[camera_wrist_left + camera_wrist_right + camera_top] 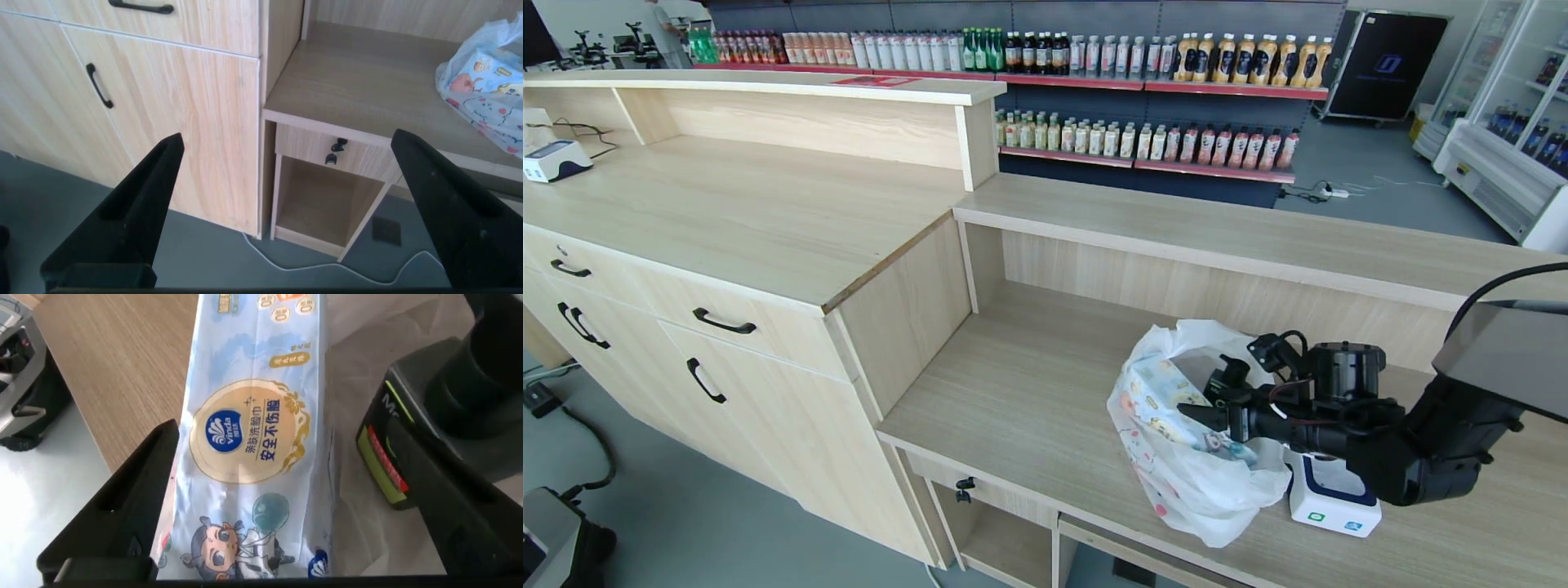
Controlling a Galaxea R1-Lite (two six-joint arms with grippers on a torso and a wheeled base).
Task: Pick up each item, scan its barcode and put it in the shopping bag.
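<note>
Two grippers to weigh, both spread open and holding nothing. Finds the tissue pack (257,441) lying inside the shopping bag (1201,482) on the lower counter (1029,384), directly ahead of the right gripper (1201,400) and between its fingers, long axis running along the line of reach. Cannot say whether either finger brushes the wrapper. Reads as the placing step done, so calls for a straight withdrawal up and back, minding the bag's rim, the scanner (1331,502) just beside the bag and the counter's back wall. Leaves the left gripper (286,139) well apart, off the front edge near the cabinet doors (122,98).
</note>
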